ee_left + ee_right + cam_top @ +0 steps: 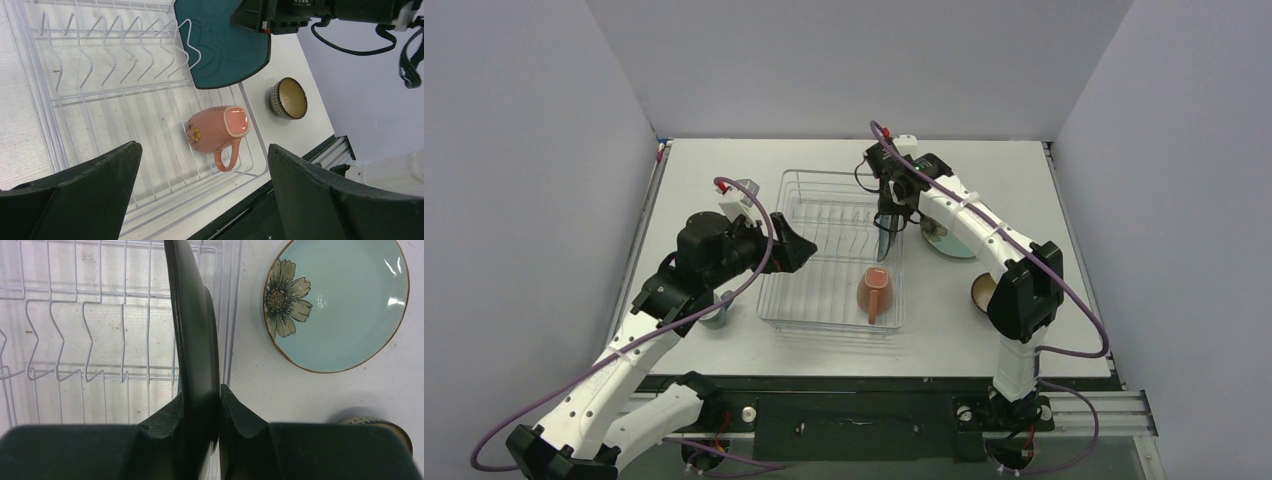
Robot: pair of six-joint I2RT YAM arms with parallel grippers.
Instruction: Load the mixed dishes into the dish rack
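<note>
Nearest, the grey-blue mug (720,308) sits on the table (724,180) just off the near left corner of the rack (829,324), partly hidden behind the left arm. On the other side the brown bowl (289,97) stands upright on the table, right of the rack's near right corner and apart from it. Inside the rack, the orange mug (217,129) stands upside down in the near right corner, close to the right wall, with its handle towards the near rim.

Farther in, the left gripper (802,247) hovers over the rack's left rim with its fingers spread wide and nothing between them. The right gripper (200,397) pinches the top edge of the dark plate (888,240). This plate hangs on edge just inside the right wall, by the rightmost prongs (115,45); whether its lower edge rests on the wires cannot be told. The slots to its left stand open.

The pale flowered plate (340,305) lies flat on the table just beside the right rim. A strip of table shows between the far rim and the back wall
</note>
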